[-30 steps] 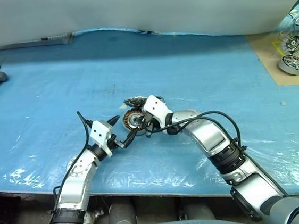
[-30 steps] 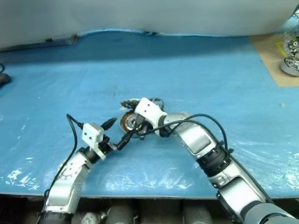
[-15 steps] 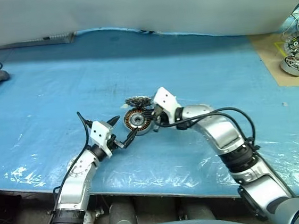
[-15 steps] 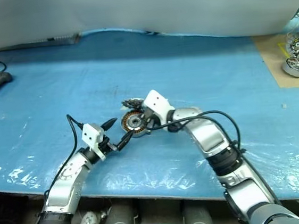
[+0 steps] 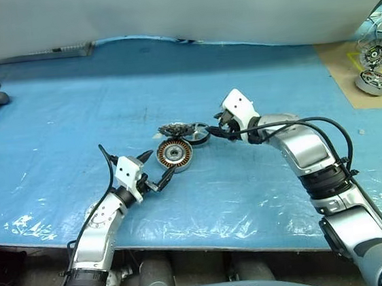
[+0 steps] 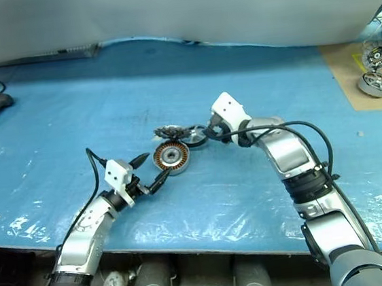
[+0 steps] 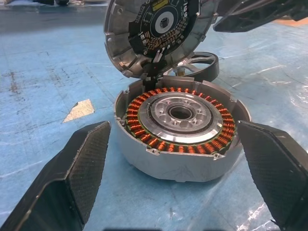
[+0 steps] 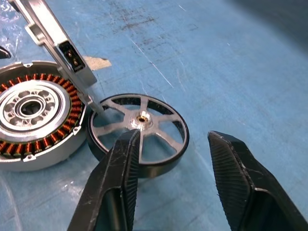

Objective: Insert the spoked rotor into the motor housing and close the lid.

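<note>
The rotor [image 8: 139, 127] lies flat on the blue sheet at centre frame, touching the housing [image 5: 174, 154], beneath the raised lid [image 7: 156, 29]. The right gripper [image 8: 175, 159] hovers over it, parted and empty; the left gripper [image 7: 178, 168] stands wide open around the housing. The rotor looks rigid, probably smooth-rimmed; take it across the black rim.

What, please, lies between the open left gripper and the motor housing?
Nothing: only bare blue sheet separates the left gripper from the motor housing, seen in the left wrist view.
</note>
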